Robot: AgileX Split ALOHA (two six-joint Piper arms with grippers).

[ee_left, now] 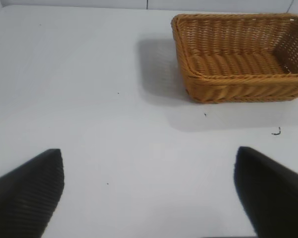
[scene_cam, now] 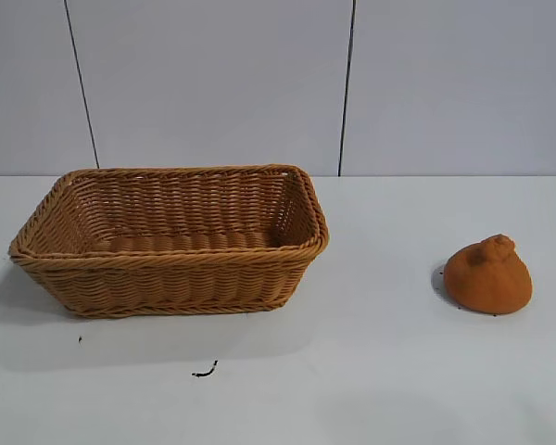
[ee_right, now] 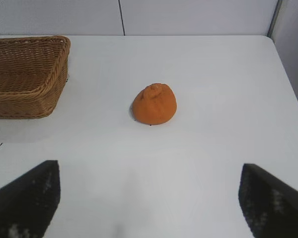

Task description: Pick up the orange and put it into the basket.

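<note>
The orange [scene_cam: 488, 275] is a dull-orange dome with a knobby bump on top; it sits on the white table at the right. It also shows in the right wrist view [ee_right: 154, 104]. The basket [scene_cam: 171, 261] is a large tan woven wicker basket at the left, and its inside looks empty. It also shows in the left wrist view [ee_left: 241, 82] and the right wrist view [ee_right: 27, 74]. My right gripper [ee_right: 150, 198] is open and empty, well short of the orange. My left gripper [ee_left: 149, 193] is open and empty over bare table, away from the basket. Neither gripper shows in the exterior view.
A small black mark [scene_cam: 205, 372] lies on the table in front of the basket. A pale wall with dark vertical seams [scene_cam: 347, 88] stands behind the table. The table's right edge [ee_right: 287, 84] shows in the right wrist view.
</note>
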